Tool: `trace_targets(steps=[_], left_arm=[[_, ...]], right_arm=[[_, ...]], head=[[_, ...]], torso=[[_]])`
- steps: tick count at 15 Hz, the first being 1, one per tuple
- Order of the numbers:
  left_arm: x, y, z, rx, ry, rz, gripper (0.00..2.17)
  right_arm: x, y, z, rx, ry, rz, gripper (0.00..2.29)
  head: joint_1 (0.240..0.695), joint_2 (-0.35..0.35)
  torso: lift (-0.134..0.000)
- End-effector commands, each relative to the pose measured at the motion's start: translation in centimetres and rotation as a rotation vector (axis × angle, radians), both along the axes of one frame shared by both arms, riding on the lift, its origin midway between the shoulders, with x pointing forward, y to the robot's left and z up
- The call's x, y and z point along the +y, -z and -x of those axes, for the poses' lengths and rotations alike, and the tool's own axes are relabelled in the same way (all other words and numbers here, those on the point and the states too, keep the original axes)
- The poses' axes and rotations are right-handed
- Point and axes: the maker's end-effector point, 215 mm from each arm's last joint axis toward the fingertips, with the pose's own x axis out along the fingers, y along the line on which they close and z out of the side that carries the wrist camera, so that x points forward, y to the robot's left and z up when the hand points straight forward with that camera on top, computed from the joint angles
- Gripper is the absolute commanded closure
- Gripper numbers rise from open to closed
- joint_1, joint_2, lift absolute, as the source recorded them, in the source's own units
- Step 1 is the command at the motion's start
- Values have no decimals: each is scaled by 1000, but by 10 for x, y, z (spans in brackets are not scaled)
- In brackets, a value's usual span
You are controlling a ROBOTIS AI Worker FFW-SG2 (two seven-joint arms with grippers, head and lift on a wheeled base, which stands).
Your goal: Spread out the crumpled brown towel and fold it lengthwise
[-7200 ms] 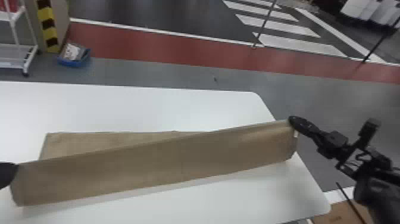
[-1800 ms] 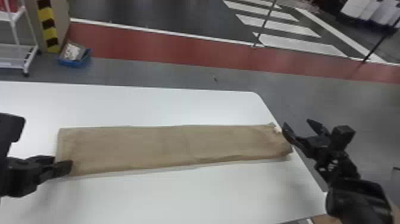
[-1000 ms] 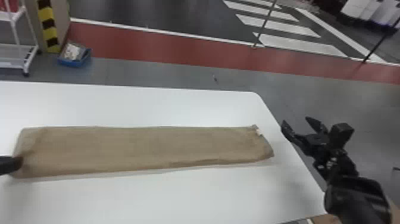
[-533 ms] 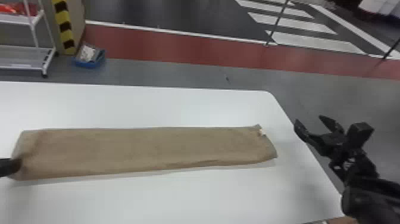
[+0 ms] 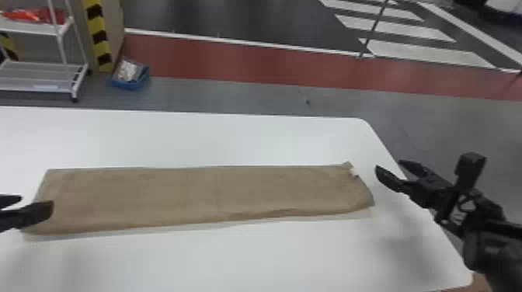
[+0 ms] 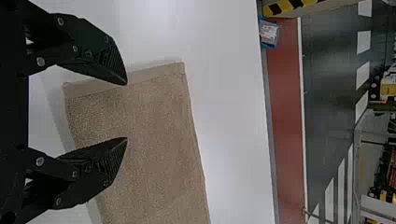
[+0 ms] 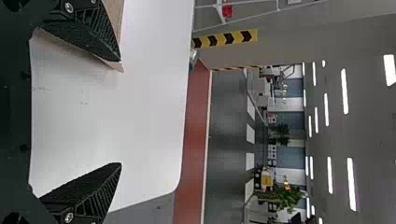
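My left gripper (image 5: pixel 37 205) stands open over the left end of the brown towel (image 5: pixel 202 196), which lies as a long, flat folded strip across the table. In the left wrist view the same gripper (image 6: pixel 127 111) has its fingers spread above the towel's end (image 6: pixel 154 126), with no cloth pinched between them. My right gripper (image 5: pixel 390 171) is open beyond the towel's right end, near the table's right edge. In the right wrist view, a bit of towel (image 7: pixel 115 14) shows behind one finger of that gripper (image 7: pixel 120 112). The strip's right end is slightly uneven, with a small white tag.
The white table (image 5: pixel 233 139) extends behind and in front of the towel; its rounded right corner lies beside my right gripper. Past the far edge are a white wire cart (image 5: pixel 42 77) and a blue bin (image 5: pixel 130 75) on the floor.
Since the earliest view, the upper layer has come down flat and both grippers have let go. The towel later shifted left along the table. Lately my left gripper opened, and the head view has turned slightly left.
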Motion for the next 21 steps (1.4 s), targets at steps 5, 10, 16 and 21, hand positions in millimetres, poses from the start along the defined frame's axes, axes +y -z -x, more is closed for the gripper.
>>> trace_targets(steps=[5,10,16,21], left_arm=[[11,-23,-59,-3,-51,57,39],[6,-8,-52,203,-100,100,39],[4,-7,-48,294,-113,125,39],[-3,11,-41,335,-111,127,39]], right_arm=[[31,-1,-14,141,-92,-76,49],[53,-8,-9,239,-206,-61,124],[46,-11,-8,257,-187,-5,221],[38,-5,1,300,-159,46,282]], head=[[695,-198],[695,-159],[695,-163],[695,-168]], torso=[[-123],[-123],[-123],[-123]])
